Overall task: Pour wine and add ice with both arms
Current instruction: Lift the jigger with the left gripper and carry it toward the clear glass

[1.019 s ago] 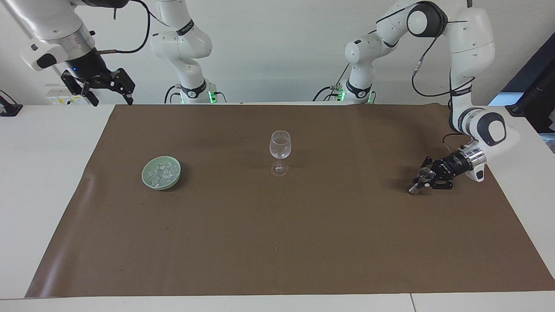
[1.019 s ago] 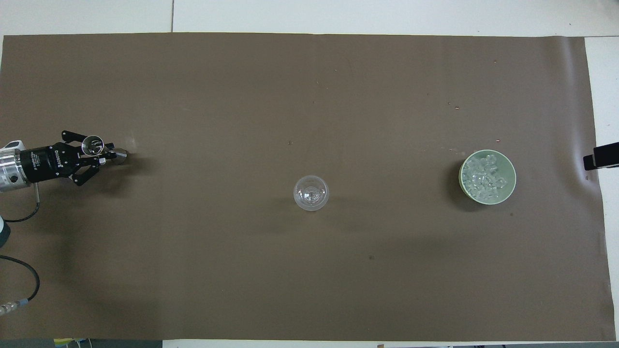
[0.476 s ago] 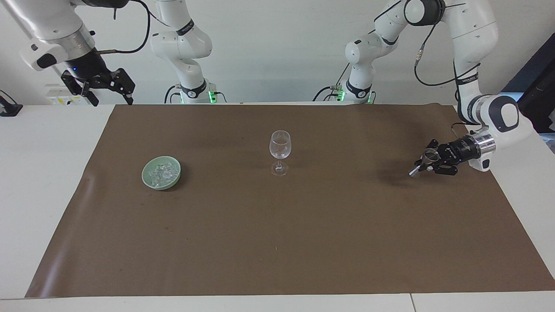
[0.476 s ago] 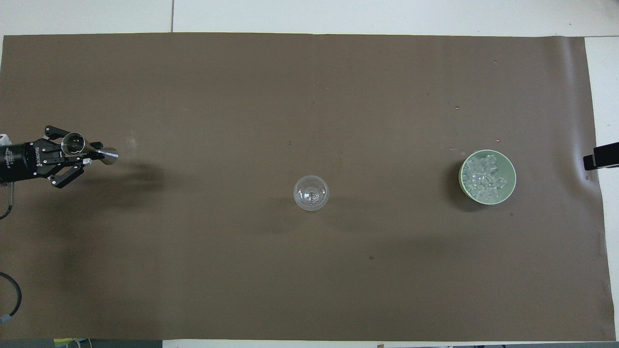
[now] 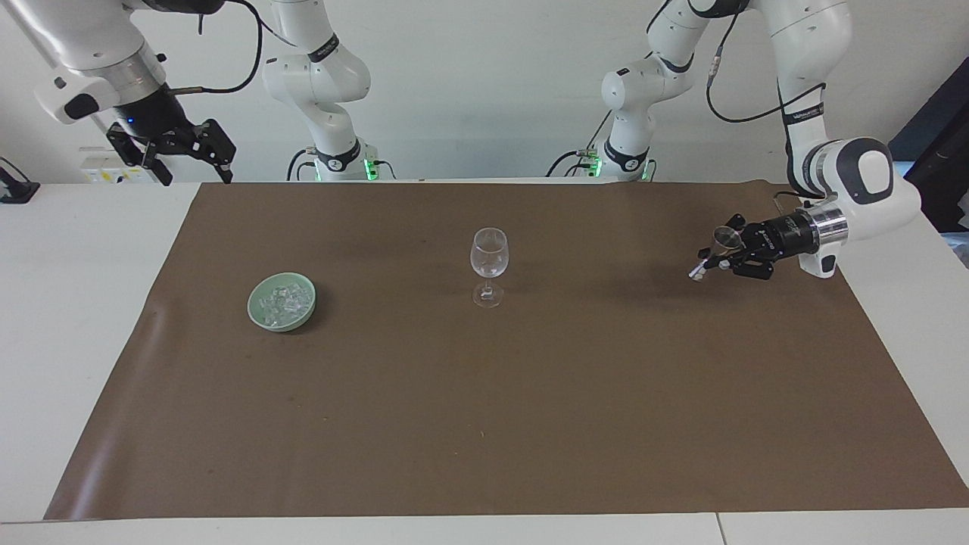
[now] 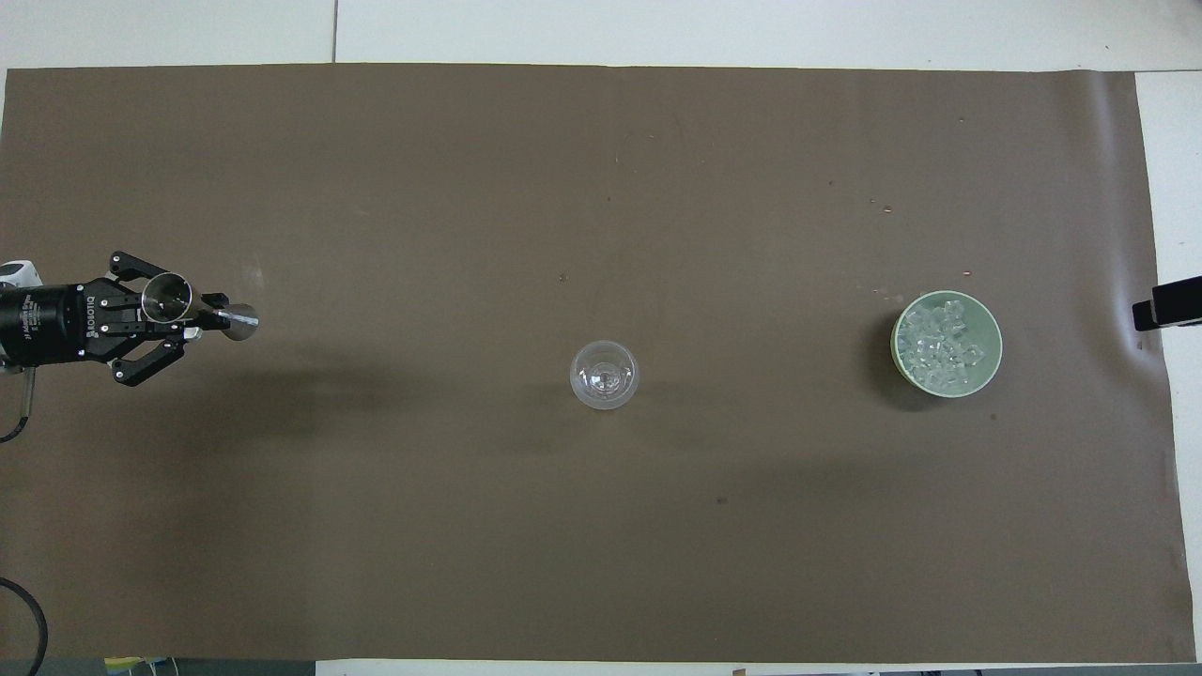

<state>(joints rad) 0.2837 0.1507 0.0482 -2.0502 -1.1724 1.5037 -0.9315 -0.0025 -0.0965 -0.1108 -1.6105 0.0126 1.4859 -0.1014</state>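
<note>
An empty-looking clear wine glass (image 5: 490,253) (image 6: 604,375) stands upright at the middle of the brown mat. A pale green bowl (image 5: 257,312) (image 6: 992,329) of ice (image 5: 284,299) (image 6: 939,345) sits toward the right arm's end. My left gripper (image 5: 723,257) (image 6: 192,319) hangs over the mat's left-arm end, level and pointing toward the glass, shut on a small metal jigger (image 5: 728,238) (image 6: 167,296) that is tilted in the air. My right gripper (image 5: 195,170) waits open, raised over the table's corner by its base. Wine is out of view.
The brown mat (image 5: 530,424) (image 6: 601,188) covers most of the white table (image 5: 76,303). A black fingertip of the right gripper (image 6: 1164,314) pokes in at the overhead view's edge beside the bowl.
The left gripper has lifted the jigger off the mat and carried it up, and it now hangs in the air. The right arm, glass and bowl have not moved.
</note>
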